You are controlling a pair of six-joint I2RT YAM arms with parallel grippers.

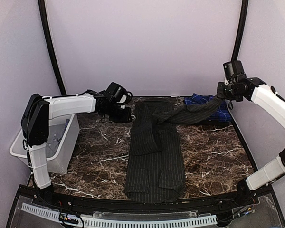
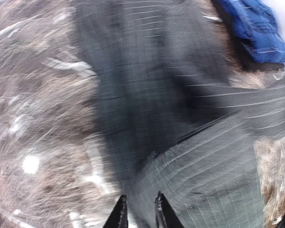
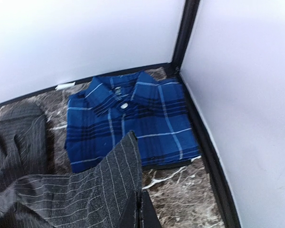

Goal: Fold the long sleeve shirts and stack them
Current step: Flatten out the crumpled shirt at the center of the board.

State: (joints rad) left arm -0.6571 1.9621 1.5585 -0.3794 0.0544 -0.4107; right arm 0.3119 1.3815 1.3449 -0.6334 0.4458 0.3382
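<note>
While the right claw (image 3: pixel 139 210) pinches 1 sleeve of the black pinstriped shirt (image 1: pixel 154 156) and holds it raised toward the far right corner of the counter (image 1: pixel 213 152), above the folded blue plaid shirt (image 3: pixel 133 123) lying there, the left claw (image 2: pixel 139 198) hovers slightly parted and empty near the far edge, beside the shirt body stretched down the middle.

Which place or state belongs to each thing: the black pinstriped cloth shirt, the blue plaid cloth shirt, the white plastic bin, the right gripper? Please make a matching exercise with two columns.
Column one:
1. black pinstriped cloth shirt
2. blue plaid cloth shirt
3. white plastic bin
4. right gripper

Column two:
a. folded in the far right corner
b. shut on a pinstriped sleeve
c. at the marble table's left edge
d. spread along the table's middle

Pairs: 1-d, 2-a, 3-c, 4-b.
</note>
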